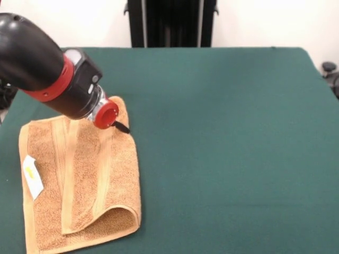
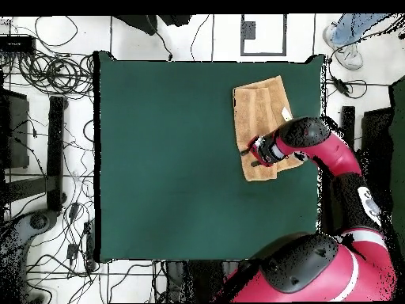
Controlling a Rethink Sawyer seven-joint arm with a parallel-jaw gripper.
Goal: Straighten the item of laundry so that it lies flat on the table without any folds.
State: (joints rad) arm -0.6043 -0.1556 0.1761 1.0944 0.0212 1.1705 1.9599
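The towel (image 1: pixel 79 185) lay at the lower left of the table (image 1: pixel 228 132), long axis running from bottom edge toward the upper middle, nearest corner folded over. Above its far end hung the gripper (image 1: pixel 121 126), spread open.

Nothing here can be read. The white tag (image 1: pixel 33 177) on the towel (image 1: pixel 79 185) carries a small yellow mark, too blurred to make out as letters or a sign. From overhead, the arm (image 2: pixel 348 170) shows a small white patch near its elbow, but no words or numbers on it can be told.
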